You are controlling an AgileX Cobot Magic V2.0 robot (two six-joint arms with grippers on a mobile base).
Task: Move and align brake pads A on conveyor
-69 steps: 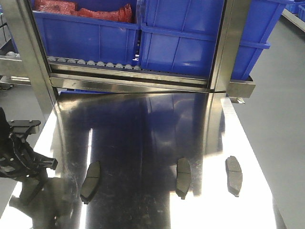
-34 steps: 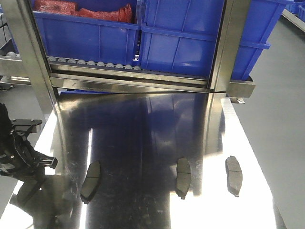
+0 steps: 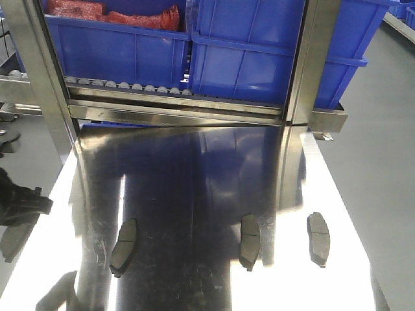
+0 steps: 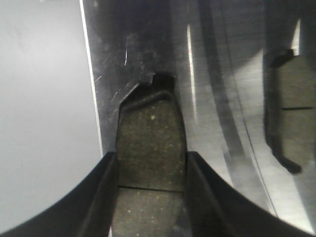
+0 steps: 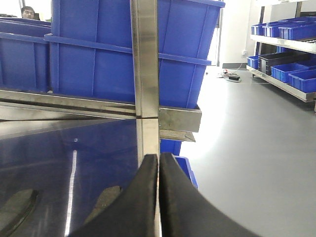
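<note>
Left gripper (image 4: pixel 150 157) clamps brake pad (image 4: pixel 148 123) crosswise over left edge of steel tabletop (image 4: pixel 148 49), presumably for carrying. Right gripper (image 5: pixel 158 159) pinched together, empty.

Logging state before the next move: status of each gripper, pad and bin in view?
Left gripper: shut on held brake pad.
Right gripper: shut, empty.
Left brake pad: flat on steel tabletop, free.
Middle brake pad: same.
Right brake pad: same.
Left blue bin: holds red parts.
Right blue bin: contents hidden.
</note>
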